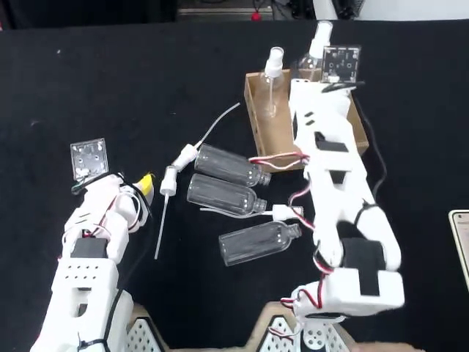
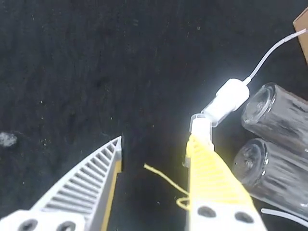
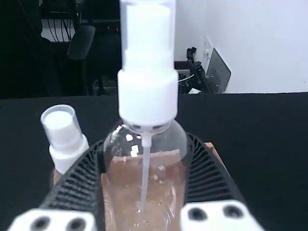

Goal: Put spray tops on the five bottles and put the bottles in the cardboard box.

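My right gripper (image 1: 316, 70) is shut on a clear bottle (image 3: 144, 187) that carries a white spray top (image 3: 147, 72), held upright over the far end of the cardboard box (image 1: 267, 132). A second topped bottle (image 1: 272, 82) stands in the box beside it. Three bare bottles (image 1: 230, 166) (image 1: 223, 196) (image 1: 258, 242) lie on the black table. Loose spray tops (image 1: 184, 155) (image 1: 168, 180) (image 1: 283, 213) with thin tubes lie around them. My left gripper (image 2: 156, 142) is open just above the table, its yellow finger (image 2: 209, 173) over one spray top (image 2: 201, 126) and next to another (image 2: 227, 100).
The black cloth to the left of and beyond the left gripper is bare. A long dip tube (image 1: 159, 231) trails toward the left arm's base. A pale object (image 1: 460, 242) sits at the table's right edge. The right arm's body spans from the front edge to the box.
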